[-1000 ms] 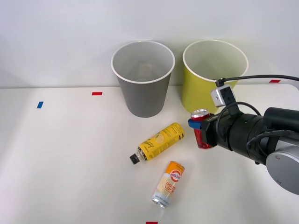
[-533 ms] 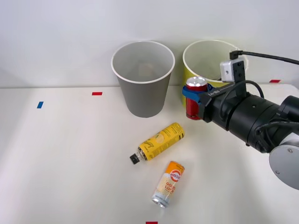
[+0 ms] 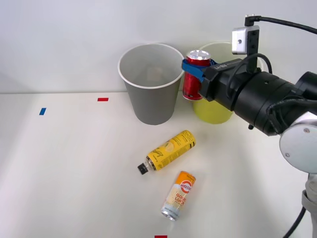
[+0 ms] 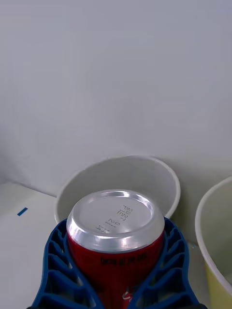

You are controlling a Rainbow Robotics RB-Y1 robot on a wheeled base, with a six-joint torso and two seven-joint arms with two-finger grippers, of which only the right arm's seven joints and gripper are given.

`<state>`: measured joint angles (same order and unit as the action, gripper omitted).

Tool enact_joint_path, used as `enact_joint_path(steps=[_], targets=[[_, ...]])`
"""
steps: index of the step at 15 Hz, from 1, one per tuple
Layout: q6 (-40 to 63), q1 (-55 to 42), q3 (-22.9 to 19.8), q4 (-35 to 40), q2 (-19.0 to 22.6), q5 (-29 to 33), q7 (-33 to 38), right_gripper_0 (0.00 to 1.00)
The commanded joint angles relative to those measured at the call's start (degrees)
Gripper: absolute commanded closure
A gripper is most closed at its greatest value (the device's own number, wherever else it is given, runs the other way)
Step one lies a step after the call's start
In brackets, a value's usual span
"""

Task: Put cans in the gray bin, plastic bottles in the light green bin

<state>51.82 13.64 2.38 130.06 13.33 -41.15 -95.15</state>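
Our right pincer [image 3: 192, 74] clamps the short red can [image 3: 194, 74] upright in its blue fingers [image 4: 55, 265], raised off the table between the gray bin [image 3: 151, 82] and the light green bin [image 3: 218, 106], level with their rims. Below on the white table [image 3: 64, 168] lie the yellow bottle [image 3: 168, 151] and, just beside it, the orange-and-cream can [image 3: 179, 195], well apart from us.

Blue, ribbed gripper fingers [image 3: 190, 71] with open lattice webbing, fixed to a thick black cylindrical forearm [image 3: 252, 96]. Small silver-gray camera block [image 3: 243, 39] bracketed above the wrist, fed by a black cable [image 3: 287, 23]. Glossy light-gray rounded joint housing [image 3: 299, 144] at the right.
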Motion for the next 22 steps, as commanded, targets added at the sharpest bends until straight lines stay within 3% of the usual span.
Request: enact_joint_path(steps=[1, 4, 8, 11, 14, 18, 21, 22], targets=[[-3.83, 9.12, 2.62, -11.32, -4.80, -0.07, -0.74, 1.00], [-11.65, 16.94, 5.09, -23.27, -7.88, 0.98, -1.18, 1.00], [-12.80, 24.68, 5.26, -33.91, -12.89, 10.39, -1.00, 1.00], [-18.42, 29.25, 5.26, -43.58, -14.33, 12.15, -1.27, 1.00], [-19.39, 32.06, 5.26, -48.24, -14.33, 12.15, -1.97, 1.00], [-20.35, 32.76, 5.26, -48.85, -14.33, 15.40, -1.88, 1.00], [-21.58, 32.67, 6.23, -48.85, -14.03, 15.84, -2.14, 0.08], [-22.90, 32.41, 7.20, -48.85, -13.33, 15.84, -1.79, 0.00]])
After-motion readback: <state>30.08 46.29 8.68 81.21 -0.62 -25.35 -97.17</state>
